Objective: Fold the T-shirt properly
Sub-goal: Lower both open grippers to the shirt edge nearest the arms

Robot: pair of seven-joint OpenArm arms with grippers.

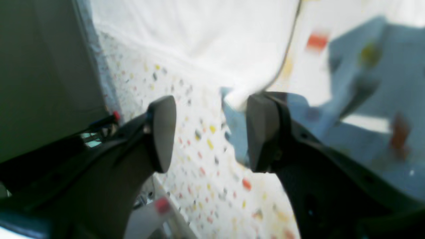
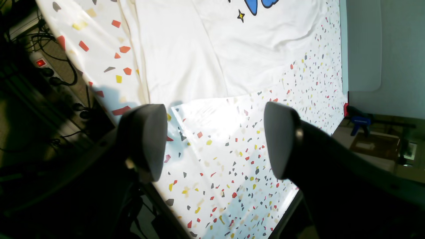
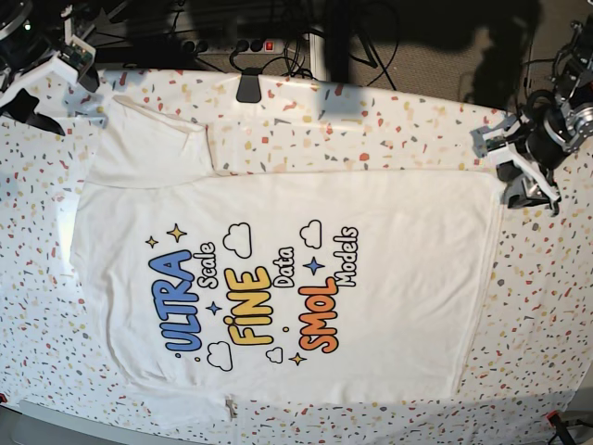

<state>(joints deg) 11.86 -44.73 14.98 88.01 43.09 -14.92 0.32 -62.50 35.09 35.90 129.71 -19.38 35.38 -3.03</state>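
Observation:
The T-shirt [image 3: 278, 278] lies spread flat on the speckled table covering [image 3: 389, 120], print side up, with its collar end to the left and its hem to the right. My left gripper [image 3: 511, 167] is at the shirt's far hem corner. In the left wrist view this left gripper [image 1: 212, 132] is open, and the white corner of the T-shirt [image 1: 237, 96] sits just off the tip of one finger [image 1: 262, 132], not clamped. My right gripper [image 3: 37, 88] hovers off the far left corner, beyond the sleeve. The right gripper [image 2: 214, 139] stands wide open over bare covering, with the T-shirt [image 2: 199, 49] ahead of it.
A black clamp [image 3: 248, 85] grips the table's far edge. Cables and a power strip with a red switch [image 2: 41, 63] lie below the table edge. A blue clamp [image 2: 358, 121] shows past the table's corner. Speckled covering surrounds the shirt on every side.

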